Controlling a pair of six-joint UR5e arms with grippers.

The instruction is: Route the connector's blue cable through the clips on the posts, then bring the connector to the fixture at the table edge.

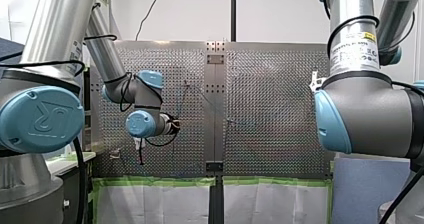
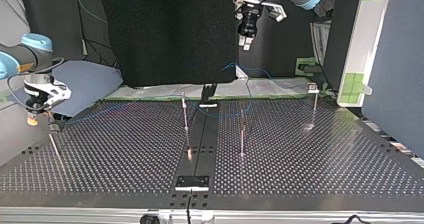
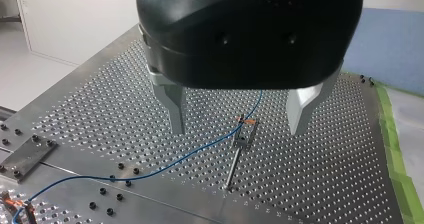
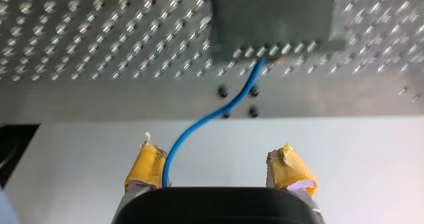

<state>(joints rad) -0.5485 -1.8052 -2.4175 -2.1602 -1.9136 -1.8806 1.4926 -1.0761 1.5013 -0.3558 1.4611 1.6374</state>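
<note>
Heads up, your left jaws hang apart over a clip post (image 3: 234,164), bare bench (image 3: 325,184) around it; right jaws apart past the bench edge, blue cable (image 4: 220,112) between.

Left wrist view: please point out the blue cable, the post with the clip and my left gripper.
blue cable (image 3: 200,151), left wrist view, middle of its run.
post (image 3: 234,166), left wrist view, its rod.
left gripper (image 3: 236,132), left wrist view, midway between fingertips.

Silver arms (image 1: 60,19), light-blue joint caps (image 1: 40,119), black cables (image 1: 80,184); left tool (image 3: 239,131) black with metal fingers (image 3: 172,101), right tool (image 4: 214,151) yellow-padded.
</note>
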